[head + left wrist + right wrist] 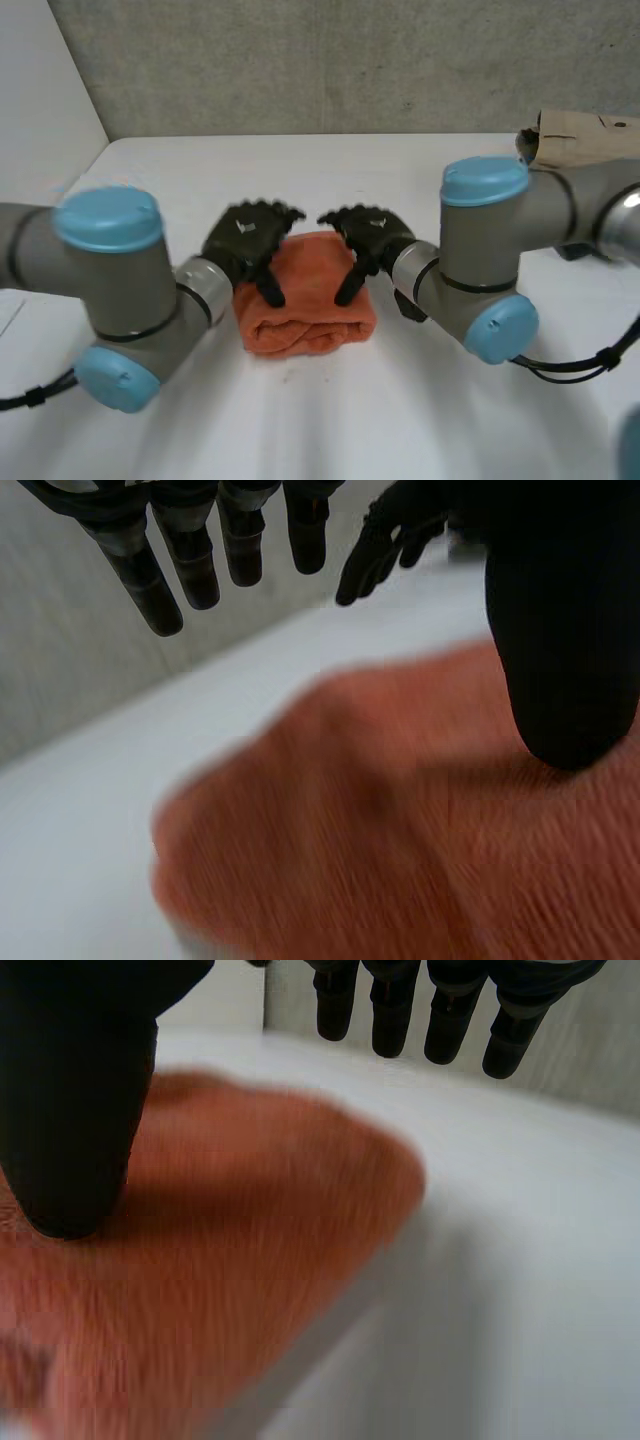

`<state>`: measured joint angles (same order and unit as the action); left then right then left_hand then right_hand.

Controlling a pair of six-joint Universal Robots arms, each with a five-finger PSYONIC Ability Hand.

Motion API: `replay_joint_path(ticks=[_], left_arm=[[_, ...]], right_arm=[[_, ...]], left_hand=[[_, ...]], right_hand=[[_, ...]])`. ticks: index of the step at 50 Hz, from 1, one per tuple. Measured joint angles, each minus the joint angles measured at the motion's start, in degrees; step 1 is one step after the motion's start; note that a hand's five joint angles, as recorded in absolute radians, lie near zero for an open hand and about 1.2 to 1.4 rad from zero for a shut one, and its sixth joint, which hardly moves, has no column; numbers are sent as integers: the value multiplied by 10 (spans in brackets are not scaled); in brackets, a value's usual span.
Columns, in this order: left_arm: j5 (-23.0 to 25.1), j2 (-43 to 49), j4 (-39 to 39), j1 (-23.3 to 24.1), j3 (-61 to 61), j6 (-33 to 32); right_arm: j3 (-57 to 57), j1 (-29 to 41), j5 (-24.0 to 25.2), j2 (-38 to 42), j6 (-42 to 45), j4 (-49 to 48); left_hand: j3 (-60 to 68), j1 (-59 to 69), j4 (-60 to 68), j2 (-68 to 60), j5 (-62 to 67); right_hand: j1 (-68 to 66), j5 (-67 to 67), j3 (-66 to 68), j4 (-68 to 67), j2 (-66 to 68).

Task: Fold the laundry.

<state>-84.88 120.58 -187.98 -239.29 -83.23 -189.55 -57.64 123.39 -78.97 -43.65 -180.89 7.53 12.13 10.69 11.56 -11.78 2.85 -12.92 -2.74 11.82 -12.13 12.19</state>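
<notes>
An orange towel point(306, 305) lies folded into a small thick bundle at the middle of the white table point(330, 420). My left hand point(247, 240) hovers over its left edge, fingers straight and spread, thumb pointing down onto the cloth. My right hand point(368, 238) mirrors it over the right edge, also open. In the left wrist view the thumb point(562, 630) rests just above the orange towel point(400, 830), and the right hand point(390, 535) shows beyond. In the right wrist view the thumb point(75, 1090) stands over the towel point(200, 1260) while the fingers point(440, 1010) reach past it.
A brown cardboard piece point(580, 135) sits at the far right of the table behind my right arm. A grey wall point(330, 60) runs along the table's back edge. Bare white tabletop surrounds the towel.
</notes>
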Motion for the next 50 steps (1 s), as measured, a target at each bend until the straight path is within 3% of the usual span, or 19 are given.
replay_joint_path(ticks=[6,13,18,26,34,38,43,50], left_arm=[[-44,55,37,-8,19,-17],[-42,46,72,-34,21,-37],[29,-31,108,-68,21,-44],[157,-129,101,-107,38,-12],[353,-159,149,-120,73,29],[427,-159,188,-117,76,25],[456,-158,210,-106,70,8],[440,-158,201,-86,54,-16]], right_arm=[[81,-6,-5,79,33,89],[87,-6,-36,71,103,114],[-11,27,-108,-37,215,19],[-208,100,-155,-152,341,-204],[-333,156,-156,-159,338,-308],[-350,165,-154,-131,309,-328],[-346,163,-151,-96,290,-357],[-314,146,-142,-50,299,-399]], left_hand=[[0,0,0,0,0],[0,0,0,0,0],[0,0,0,0,0],[0,0,0,0,0],[0,0,0,0,0],[0,0,0,0,0],[0,0,0,0,0],[0,0,0,0,0]], right_hand=[[0,0,0,0,0],[0,0,0,0,0],[0,0,0,0,0],[0,0,0,0,0],[0,0,1,0,1],[-2,-5,7,-6,2],[-30,-48,54,-50,49],[-123,-130,133,-132,125]])
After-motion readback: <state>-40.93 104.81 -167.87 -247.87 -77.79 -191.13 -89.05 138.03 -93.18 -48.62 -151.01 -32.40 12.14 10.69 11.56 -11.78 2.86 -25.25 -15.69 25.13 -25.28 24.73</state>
